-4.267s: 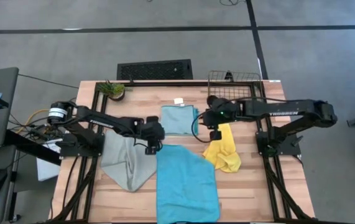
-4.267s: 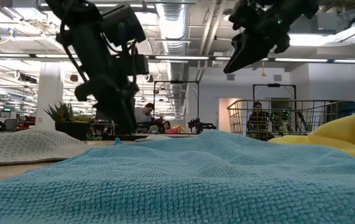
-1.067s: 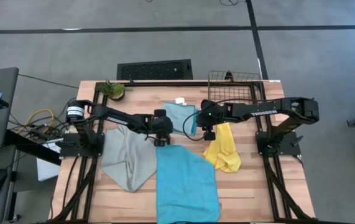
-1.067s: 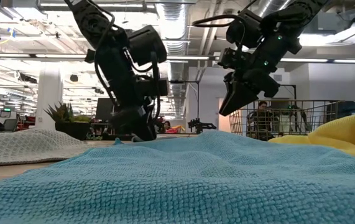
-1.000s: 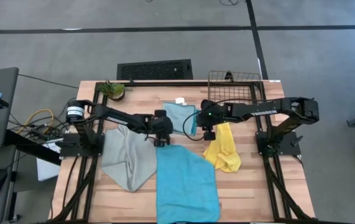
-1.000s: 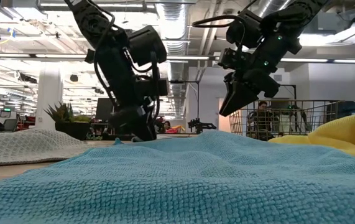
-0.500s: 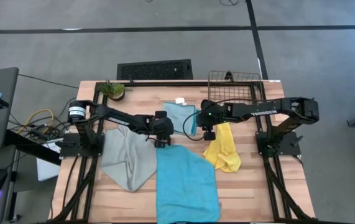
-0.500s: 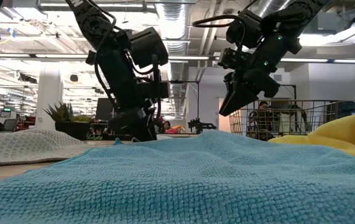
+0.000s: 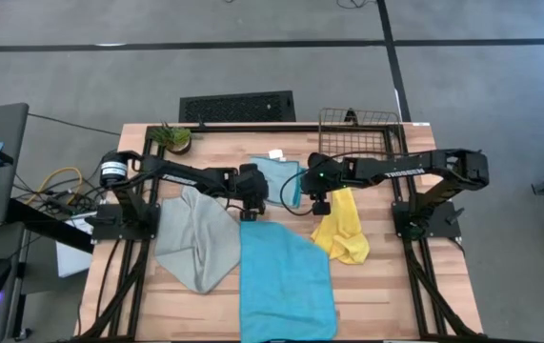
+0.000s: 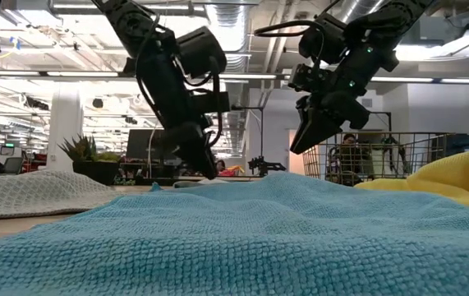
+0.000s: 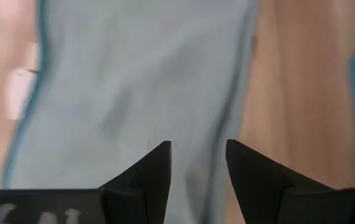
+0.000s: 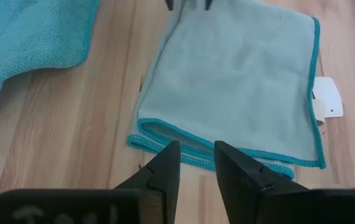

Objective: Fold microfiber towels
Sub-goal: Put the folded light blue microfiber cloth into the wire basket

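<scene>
A folded pale blue towel [image 9: 276, 181] lies flat at the table's far middle. A cyan-blue towel [image 9: 286, 276] lies spread in front of it. A grey-green towel [image 9: 193, 240] lies rumpled at the left and a yellow towel [image 9: 341, 229] bunched at the right. My left gripper [image 9: 251, 207] is open above the pale blue towel's near left part [image 11: 133, 81], and its fingers touch nothing. My right gripper [image 9: 319, 202] is open above that towel's near right edge [image 12: 183, 146], clear of it.
A wire mesh basket [image 9: 357, 127] stands at the far right edge and a small potted plant [image 9: 172, 137] at the far left. A white tag [image 12: 326, 99] lies beside the pale blue towel. Bare wood shows between the towels [image 12: 102, 118].
My left gripper has moved level from the cyan-blue towel's far edge and gone toward the table's far edge, over the pale blue towel, tipping as it went. The towels lie as before.
</scene>
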